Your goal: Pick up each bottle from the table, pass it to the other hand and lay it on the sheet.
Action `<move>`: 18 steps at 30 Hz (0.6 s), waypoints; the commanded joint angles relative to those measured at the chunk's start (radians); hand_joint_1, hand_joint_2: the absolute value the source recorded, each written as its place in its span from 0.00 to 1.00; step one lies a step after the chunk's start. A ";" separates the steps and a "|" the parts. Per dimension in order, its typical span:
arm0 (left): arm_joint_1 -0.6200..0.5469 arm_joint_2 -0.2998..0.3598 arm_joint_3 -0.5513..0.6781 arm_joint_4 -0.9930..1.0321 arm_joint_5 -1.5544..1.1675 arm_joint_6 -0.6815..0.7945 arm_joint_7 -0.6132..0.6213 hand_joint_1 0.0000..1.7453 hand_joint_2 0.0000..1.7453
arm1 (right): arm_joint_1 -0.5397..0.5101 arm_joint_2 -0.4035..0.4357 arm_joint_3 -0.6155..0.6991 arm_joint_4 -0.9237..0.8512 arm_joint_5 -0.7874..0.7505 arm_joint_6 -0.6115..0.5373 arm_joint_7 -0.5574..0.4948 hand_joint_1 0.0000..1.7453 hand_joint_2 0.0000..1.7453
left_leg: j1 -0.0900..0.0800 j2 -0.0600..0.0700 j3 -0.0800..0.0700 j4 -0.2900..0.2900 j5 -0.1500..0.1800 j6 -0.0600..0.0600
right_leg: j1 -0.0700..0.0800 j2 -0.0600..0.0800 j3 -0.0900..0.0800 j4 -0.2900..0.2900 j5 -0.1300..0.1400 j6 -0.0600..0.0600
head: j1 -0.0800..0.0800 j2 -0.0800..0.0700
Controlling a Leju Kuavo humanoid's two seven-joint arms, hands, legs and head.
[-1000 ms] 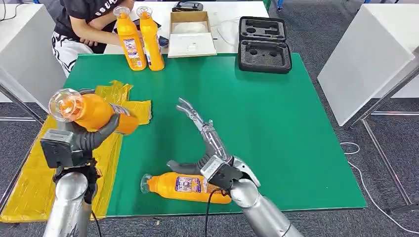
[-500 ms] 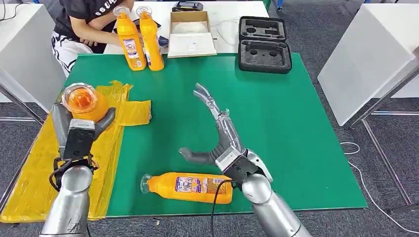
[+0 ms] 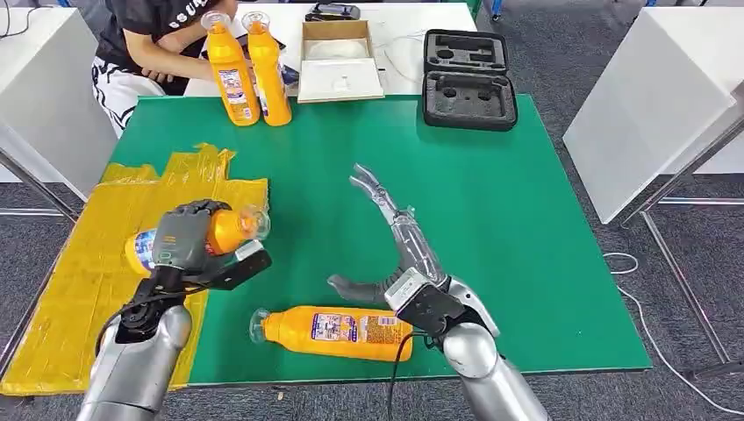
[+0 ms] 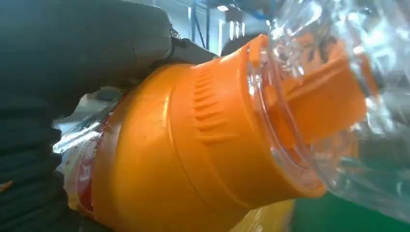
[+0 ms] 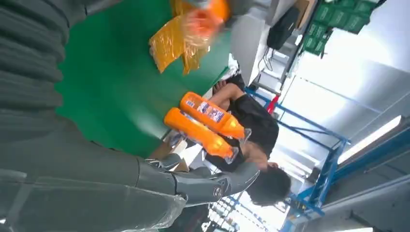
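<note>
Green table (image 3: 491, 219): yellow sheet (image 3: 79, 289), 3 bottles (image 3: 338, 331), black case (image 3: 469, 98)

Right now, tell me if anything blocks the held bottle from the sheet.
Nothing visible does. The left hand holds the bottle tilted over the sheet, and the yellow plastic under it is bare.
</note>
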 commanded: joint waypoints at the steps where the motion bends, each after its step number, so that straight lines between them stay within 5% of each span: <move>1: -0.096 0.027 -0.019 0.283 -0.022 0.005 0.015 0.89 1.00 | -0.032 0.011 -0.011 0.021 0.009 0.019 0.013 0.00 1.00 | 0.001 0.002 0.008 0.000 -0.003 -0.003 | 0.001 0.000 0.008 0.000 -0.003 -0.001 | 0.000 0.000; 11: -0.118 0.025 0.015 0.392 -0.084 0.013 0.069 0.99 1.00 | -0.047 0.015 -0.002 0.050 0.015 0.026 0.017 0.00 1.00 | 0.000 0.001 0.003 0.000 -0.001 -0.002 | 0.000 0.000 0.003 -0.001 -0.001 -0.001 | 0.000 0.000; 12: -0.123 0.024 0.022 0.408 -0.086 0.022 0.070 0.91 1.00 | -0.051 0.016 0.001 0.053 0.015 0.026 0.017 0.00 1.00 | 0.001 0.002 0.007 0.000 -0.003 -0.003 | 0.001 0.000 0.007 0.000 -0.002 -0.001 | 0.000 0.000; 13: -0.131 0.021 0.038 0.435 -0.079 0.031 0.063 0.55 1.00 | -0.055 0.016 0.004 0.057 0.015 0.026 0.017 0.00 1.00 | 0.000 0.002 0.005 0.000 -0.002 -0.003 | 0.001 0.001 0.005 -0.001 -0.001 -0.001 | 0.000 0.000; 14: -0.138 0.022 0.045 0.459 -0.087 0.041 0.071 0.01 1.00 | -0.058 0.017 0.008 0.059 0.014 0.026 0.017 0.00 1.00 | 0.000 0.002 0.003 -0.001 -0.001 -0.002 | 0.000 0.001 0.004 -0.001 -0.001 -0.001 | 0.000 0.000; 18: -0.151 0.027 0.057 0.501 -0.116 0.048 0.131 0.00 1.00 | -0.063 0.020 0.018 0.063 0.015 0.028 0.019 0.00 1.00 | 0.002 0.004 0.010 0.002 -0.005 -0.005 | 0.002 0.001 0.011 0.000 -0.004 -0.002 | 0.000 0.000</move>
